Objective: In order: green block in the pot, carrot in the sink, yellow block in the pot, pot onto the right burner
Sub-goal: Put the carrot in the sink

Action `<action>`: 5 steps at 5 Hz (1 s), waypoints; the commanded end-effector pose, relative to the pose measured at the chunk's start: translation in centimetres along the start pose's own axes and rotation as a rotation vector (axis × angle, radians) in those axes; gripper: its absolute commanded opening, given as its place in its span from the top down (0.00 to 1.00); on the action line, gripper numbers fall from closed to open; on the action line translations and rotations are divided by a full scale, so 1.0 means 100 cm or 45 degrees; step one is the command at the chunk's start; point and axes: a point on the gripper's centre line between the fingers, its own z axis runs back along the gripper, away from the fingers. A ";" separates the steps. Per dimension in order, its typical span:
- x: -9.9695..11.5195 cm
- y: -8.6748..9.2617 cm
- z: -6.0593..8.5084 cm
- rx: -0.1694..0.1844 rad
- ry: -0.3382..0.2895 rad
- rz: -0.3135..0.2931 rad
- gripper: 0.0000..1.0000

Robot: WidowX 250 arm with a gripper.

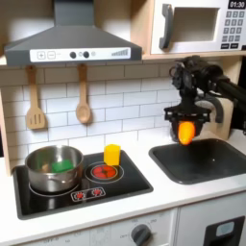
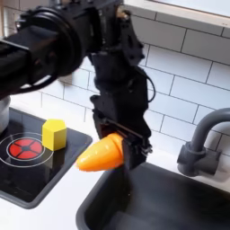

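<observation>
Your gripper is closed on the carrot and holds it in the air above the sink, near the sink's left edge. In the second exterior view the carrot lies almost level, over the rim of the sink on the stove side. I think you should move it a little more toward the sink's middle, lower it, and only then open.

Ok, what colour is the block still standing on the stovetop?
Bright yellow. The yellow block shows best in the second exterior view, beside the red burner.
</observation>
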 end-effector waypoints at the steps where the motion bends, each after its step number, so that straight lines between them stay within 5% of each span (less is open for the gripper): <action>1: 0.009 -0.011 0.002 -0.023 0.081 -0.068 1.00; 2: 0.009 -0.009 0.003 -0.025 0.107 -0.073 0.08; 4: 0.009 -0.003 0.007 -0.019 0.089 -0.043 0.00; 5: 0.002 0.008 0.009 -0.021 0.075 0.053 0.00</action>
